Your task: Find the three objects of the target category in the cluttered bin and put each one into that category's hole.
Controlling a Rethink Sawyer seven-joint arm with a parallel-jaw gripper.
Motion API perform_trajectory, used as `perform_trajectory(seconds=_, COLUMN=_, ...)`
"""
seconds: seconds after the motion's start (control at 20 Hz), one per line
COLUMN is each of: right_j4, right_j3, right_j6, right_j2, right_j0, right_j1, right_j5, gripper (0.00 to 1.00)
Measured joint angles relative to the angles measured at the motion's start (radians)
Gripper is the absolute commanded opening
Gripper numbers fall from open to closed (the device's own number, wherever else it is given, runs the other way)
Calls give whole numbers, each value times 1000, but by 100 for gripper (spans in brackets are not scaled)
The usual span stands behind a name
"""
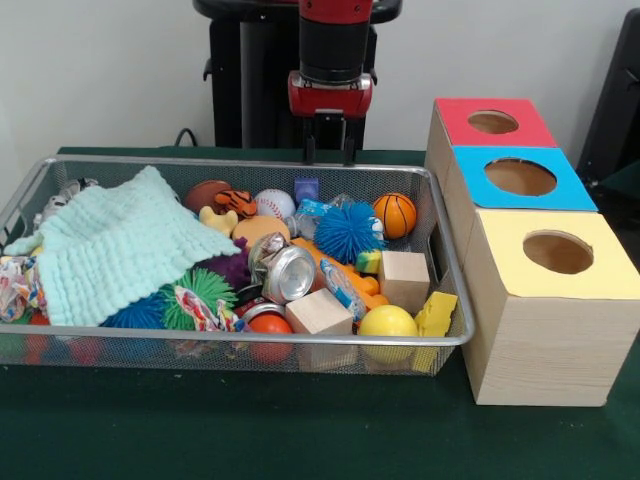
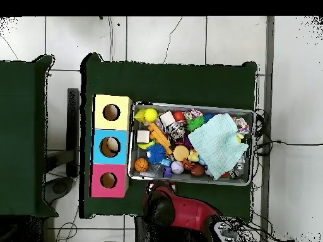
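1. The gripper (image 1: 329,150) hangs just behind the far rim of the wire-mesh bin (image 1: 455,300), at about 1 o'clock from the bin's middle in the front view. Its two short fingers point straight down, a little apart, with nothing between them. I judge it is parked there so the contents stay open to view before a reach.
2. A blue-and-white printed wrapper (image 1: 342,288) lies at the bin's centre-right, wedged between the crushed silver can (image 1: 285,272) at its 9 o'clock and a wooden cube (image 1: 404,279) at its 2 o'clock. Another crinkly clear wrapper (image 1: 318,212) seems to sit beside the blue spiky ball (image 1: 348,231); a third I cannot make out.
3. The mint-green knitted cloth (image 1: 120,255) drapes over the left half, so it may well hide more wrappers.
4. The hole in the red-topped box (image 1: 492,122) sits farthest from the camera, at 2 o'clock from the bin, nearest the arm; the blue and yellow boxes line up in front of it.
5. No wrapper shows in the hole, so the sorting looks unstarted.
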Motion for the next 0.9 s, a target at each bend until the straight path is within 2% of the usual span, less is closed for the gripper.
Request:
perform_trajectory(seconds=0.55, right_j4=-1, right_j3=-58, right_j6=0, right_j2=7, right_j0=1, right_j1=-1, right_j5=142, gripper=100)
perform_trajectory(seconds=0.9, right_j4=-1, right_j3=-107, right_j6=0, right_j2=10, right_j0=1, right_j1=-2, right_j5=180, gripper=100)
